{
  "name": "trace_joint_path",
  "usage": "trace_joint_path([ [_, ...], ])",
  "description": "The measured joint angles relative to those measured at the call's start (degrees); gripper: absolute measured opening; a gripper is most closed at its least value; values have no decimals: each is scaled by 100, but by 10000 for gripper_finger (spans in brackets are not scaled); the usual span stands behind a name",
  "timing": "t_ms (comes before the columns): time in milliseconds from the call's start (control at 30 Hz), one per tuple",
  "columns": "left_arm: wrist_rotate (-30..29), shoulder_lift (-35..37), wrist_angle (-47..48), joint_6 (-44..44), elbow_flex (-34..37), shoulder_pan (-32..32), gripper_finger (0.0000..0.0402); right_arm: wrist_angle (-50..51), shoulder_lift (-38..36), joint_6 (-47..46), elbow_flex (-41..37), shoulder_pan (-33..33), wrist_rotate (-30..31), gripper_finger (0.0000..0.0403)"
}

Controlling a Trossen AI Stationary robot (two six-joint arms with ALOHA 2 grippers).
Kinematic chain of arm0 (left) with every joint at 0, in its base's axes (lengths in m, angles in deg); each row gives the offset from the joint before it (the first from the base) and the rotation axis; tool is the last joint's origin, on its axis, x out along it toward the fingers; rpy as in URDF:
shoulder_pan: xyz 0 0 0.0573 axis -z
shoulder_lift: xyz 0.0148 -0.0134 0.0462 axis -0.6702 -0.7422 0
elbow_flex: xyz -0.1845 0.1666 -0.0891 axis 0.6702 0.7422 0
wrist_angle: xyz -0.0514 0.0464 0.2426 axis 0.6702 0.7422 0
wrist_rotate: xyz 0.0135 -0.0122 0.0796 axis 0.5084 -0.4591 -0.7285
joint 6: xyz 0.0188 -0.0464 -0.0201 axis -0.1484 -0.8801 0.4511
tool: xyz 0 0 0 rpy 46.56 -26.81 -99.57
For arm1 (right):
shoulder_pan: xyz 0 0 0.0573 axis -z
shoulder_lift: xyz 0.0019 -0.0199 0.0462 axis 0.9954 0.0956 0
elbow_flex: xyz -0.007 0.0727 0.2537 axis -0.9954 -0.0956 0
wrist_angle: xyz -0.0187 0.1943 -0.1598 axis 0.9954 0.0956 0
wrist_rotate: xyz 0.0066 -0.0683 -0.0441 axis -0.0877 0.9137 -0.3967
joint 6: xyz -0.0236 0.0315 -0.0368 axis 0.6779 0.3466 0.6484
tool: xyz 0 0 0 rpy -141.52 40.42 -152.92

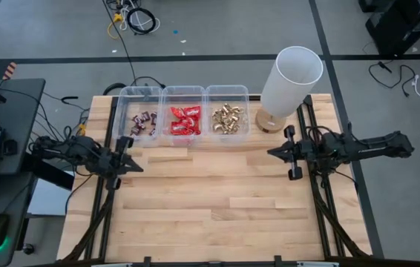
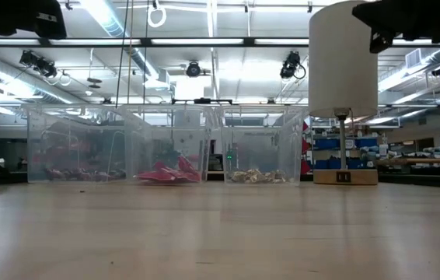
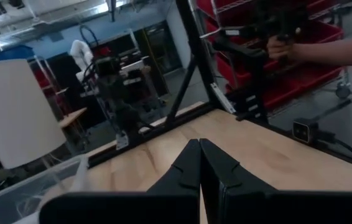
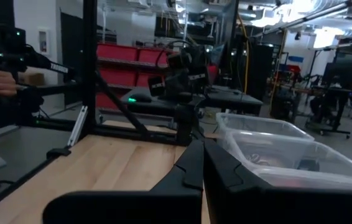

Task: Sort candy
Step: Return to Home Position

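Three clear bins stand in a row at the table's far edge. The left bin (image 1: pixel 141 119) holds dark purple-brown bars (image 1: pixel 145 122), the middle bin (image 1: pixel 185 117) red packets (image 1: pixel 185 122), the right bin (image 1: pixel 227 116) gold pieces (image 1: pixel 227 119). All the candy rests on the bin floors. My left gripper (image 1: pixel 137 166) hovers shut at the table's left edge, pointing level toward the right. My right gripper (image 1: pixel 271 153) hovers shut at the right edge, pointing level toward the left. In the wrist views both grippers (image 3: pixel 199 163) (image 4: pixel 202 158) have fingers pressed together with nothing between them.
A white cylindrical lamp (image 1: pixel 290 83) on a wooden base (image 1: pixel 266 122) stands right of the bins, close to my right arm. Black rails run along both table sides. A person's hand (image 3: pixel 288 46) holds a dark device beyond the table. Bare wood lies between the grippers.
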Motion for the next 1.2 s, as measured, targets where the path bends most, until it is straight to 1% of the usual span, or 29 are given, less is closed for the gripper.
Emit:
trace_joint_path([
  [133, 12, 0, -1, 9, 0, 0, 0, -541, 4, -1, -437, 0, -17, 0],
  [200, -151, 2, -33, 12, 43, 0, 0, -707, 2, -5, -638, 0, -20, 0],
  [267, -396, 4, -181, 18, 278, 0, 0, -789, 4, -3, -799, 0, -22, 0],
  [333, -475, -6, -346, 32, 586, 0, 0, -827, 9, -6, -972, 0, -25, 0],
  [467, -528, 3, -924, 226, 1114, 0, 0, -996, 11, -6, -1312, -9, -30, 0],
  [600, -539, -4, -1301, 337, 1521, 0, 0, -839, 35, -121, -1345, -9, -81, 0],
  [767, -692, -127, -1330, 536, 1520, 0, 0, -844, 63, -131, -1345, 1, -47, 0],
  [900, -1093, -153, -1395, 349, 1521, 0, 0, -862, 50, -260, -1345, 2, 159, 0],
  [1000, -1205, -149, -1431, 219, 1521, 0, 3, -871, 50, -461, -1345, 2, 198, 0],
  [1200, -1238, -151, -1447, 175, 1523, 0, 5, -845, 68, -505, -1345, -19, 118, 1],
])
